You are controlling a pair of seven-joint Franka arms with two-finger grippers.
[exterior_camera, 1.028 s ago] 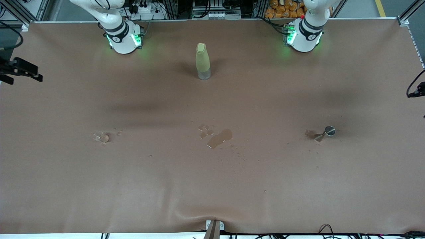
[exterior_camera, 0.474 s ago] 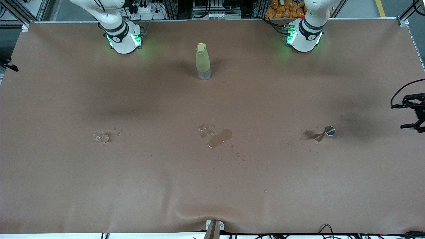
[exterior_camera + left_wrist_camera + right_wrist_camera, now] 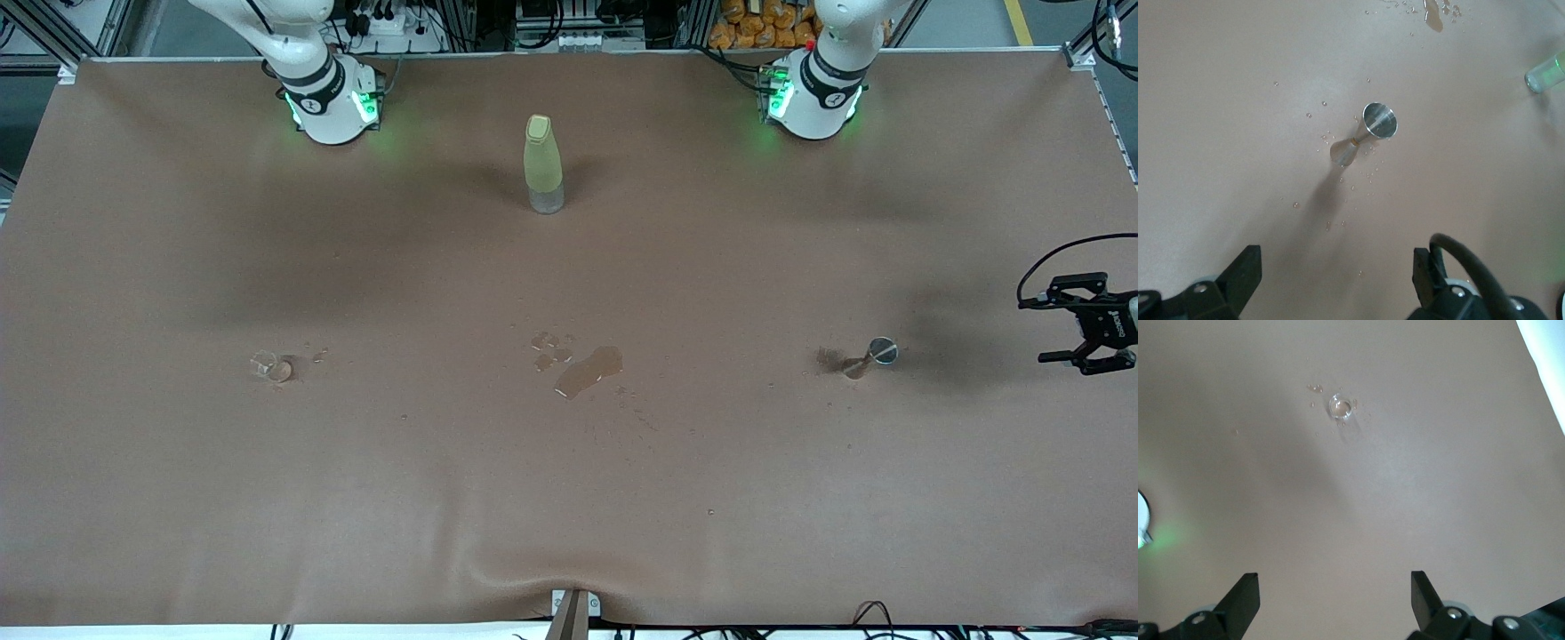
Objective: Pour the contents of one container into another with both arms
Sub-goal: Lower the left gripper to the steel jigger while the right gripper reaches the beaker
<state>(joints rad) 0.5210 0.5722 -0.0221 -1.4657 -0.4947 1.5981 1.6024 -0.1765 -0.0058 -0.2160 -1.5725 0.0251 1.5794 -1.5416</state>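
A small steel jigger stands on the brown table toward the left arm's end, with wet spots around it. My left gripper hangs open and empty near that end's edge, apart from the jigger. A small clear glass sits toward the right arm's end. My right gripper is open and empty, high above the table with the glass well ahead of it. It is out of the front view.
A tall yellow-green bottle stands between the two arm bases. A puddle of spilled liquid and droplets lie mid-table. The brown cloth bulges at its edge nearest the front camera.
My left gripper came in from the table's edge at the left arm's end and drew closer to the jigger. My right gripper left the front view at the right arm's end.
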